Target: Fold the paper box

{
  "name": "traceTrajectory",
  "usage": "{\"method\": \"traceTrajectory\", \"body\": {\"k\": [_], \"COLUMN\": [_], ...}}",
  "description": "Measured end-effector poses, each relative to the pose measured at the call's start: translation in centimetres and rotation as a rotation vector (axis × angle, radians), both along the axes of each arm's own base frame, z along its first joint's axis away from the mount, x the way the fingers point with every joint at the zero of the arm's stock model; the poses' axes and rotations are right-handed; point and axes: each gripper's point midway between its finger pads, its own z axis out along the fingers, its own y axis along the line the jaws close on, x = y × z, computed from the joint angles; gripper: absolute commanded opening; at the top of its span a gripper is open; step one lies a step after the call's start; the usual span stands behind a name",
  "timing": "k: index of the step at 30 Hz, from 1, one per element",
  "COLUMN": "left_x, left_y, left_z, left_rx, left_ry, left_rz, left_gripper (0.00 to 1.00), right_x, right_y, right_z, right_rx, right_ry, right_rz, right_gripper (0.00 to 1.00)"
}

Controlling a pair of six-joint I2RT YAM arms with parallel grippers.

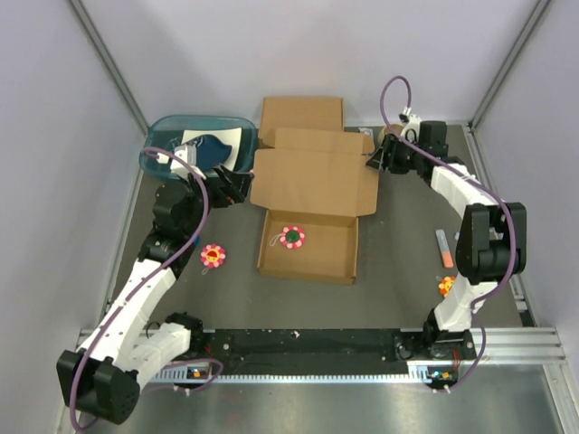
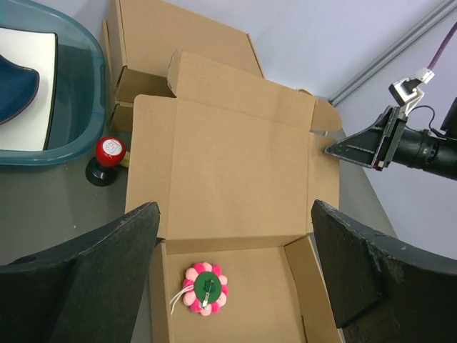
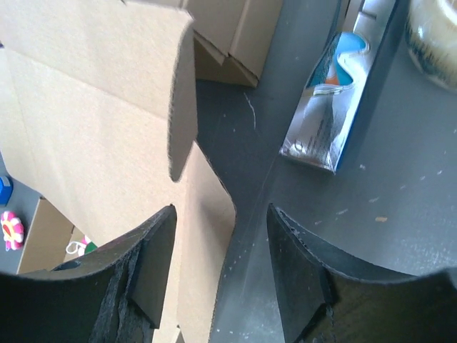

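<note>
1. At 4 o'clock on the table [image 1: 398, 271] lies a small orange thing [image 1: 444, 286], with a pen [image 1: 441, 246] just beyond it.
2. At 8 o'clock a loose flower [image 1: 213, 256] lies on the table, near the box but apart from it.
3. The box [image 1: 308, 258] sits mid-table with its tray toward 6 o'clock. A second flower [image 1: 292, 237] lies inside the tray, toward its far left.
4. The lid [image 1: 312, 181] is thrown open toward 12 o'clock, its front flap at the far edge.
5. The left gripper [image 1: 240, 185] hangs at the lid's 9 o'clock, jaws wide apart, holding nothing.
6. The right gripper [image 1: 371, 163] is at the lid's 3 o'clock, just beside the side flap. Its fingers [image 3: 300, 279] stand apart, with the lid's edge showing in the gap. Whether they touch the lid cannot be told.
7. A stamp [image 2: 111, 150] stands at the lid's 10 o'clock, beside a blue tub [image 1: 158, 145].
8. At 12 o'clock a second box [image 1: 301, 113] lies behind the lid. At 1 o'clock are a packet [image 3: 335, 100] and a mug [image 3: 432, 28].
</note>
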Motion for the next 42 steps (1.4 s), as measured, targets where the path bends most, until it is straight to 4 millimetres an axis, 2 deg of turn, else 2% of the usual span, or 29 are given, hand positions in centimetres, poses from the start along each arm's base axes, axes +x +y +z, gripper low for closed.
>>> {"method": "traceTrajectory", "body": {"k": [2,3,5,13,18,21,28,42], "left_x": [0.1,0.1,0.2,0.7,0.8,0.8,0.8,0.6], "left_y": [0.1,0.1,0.1,0.1,0.1,0.2,0.1,-0.1], "left_z": [0.0,-0.1,-0.2,-1.2,-1.3,-1.3,-1.3,-1.3], "left_rx": [0.0,0.001,0.002,0.008,0.007,0.006,0.006,0.004], "left_ry": [0.0,0.002,0.006,0.034,0.038,0.038,0.039,0.039], "left_rz": [0.003,0.003,0.003,0.008,0.007,0.009,0.003,-0.011], "left_gripper": [0.93,0.93,0.93,0.93,0.93,0.93,0.93,0.92], "right_x": [0.4,0.7,1.0,0.4,0.1,0.1,0.1,0.3], "right_y": [0.1,0.3,0.5,2.3,2.7,2.7,2.6,1.6], "right_z": [0.7,1.0,1.4,-0.2,-1.2,-1.3,-1.3,-0.6], "right_rx": [0.0,0.001,0.002,0.0,-0.004,-0.005,-0.009,-0.01], "right_ry": [-0.016,-0.025,-0.038,-0.001,0.026,0.028,0.026,0.014], "right_rz": [0.003,0.006,0.011,0.062,0.075,0.076,0.075,0.052], "right_gripper": [0.46,0.4,0.36,0.4,0.33,0.33,0.41,0.42]}}
